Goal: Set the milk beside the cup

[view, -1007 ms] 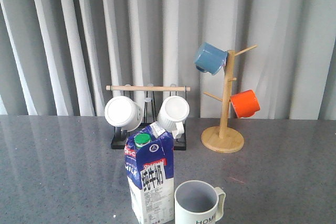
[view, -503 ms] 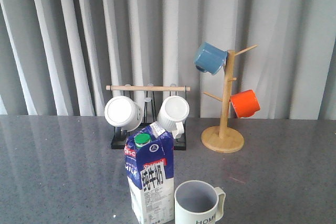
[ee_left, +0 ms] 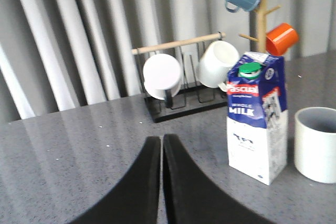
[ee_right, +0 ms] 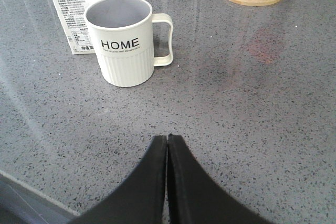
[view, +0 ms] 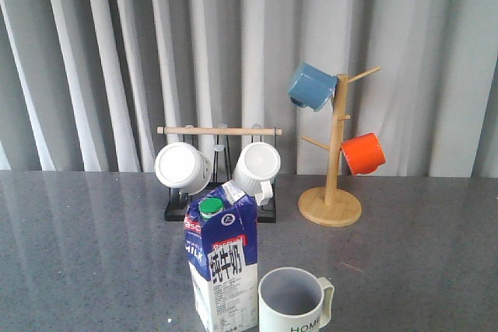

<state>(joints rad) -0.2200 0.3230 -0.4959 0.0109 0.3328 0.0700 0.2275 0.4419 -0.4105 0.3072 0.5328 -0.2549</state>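
Observation:
The milk (view: 224, 266) is a tall blue-and-white carton with a green cap. It stands upright at the table's front, just left of the cup (view: 294, 302), an off-white mug lettered "HOME". The two stand close side by side. The milk (ee_left: 257, 116) and the cup (ee_left: 315, 136) also show in the left wrist view, and the cup (ee_right: 125, 43) beside the milk (ee_right: 79, 9) in the right wrist view. My left gripper (ee_left: 162, 141) is shut and empty, short of the milk. My right gripper (ee_right: 167, 139) is shut and empty, short of the cup. Neither gripper shows in the front view.
A black rack with a wooden bar (view: 219, 192) holds two plain white mugs (view: 182, 167) behind the milk. A wooden mug tree (view: 332, 192) at the back right carries a blue mug (view: 311, 86) and an orange mug (view: 363, 153). Grey curtains hang behind the grey speckled table (view: 93, 254).

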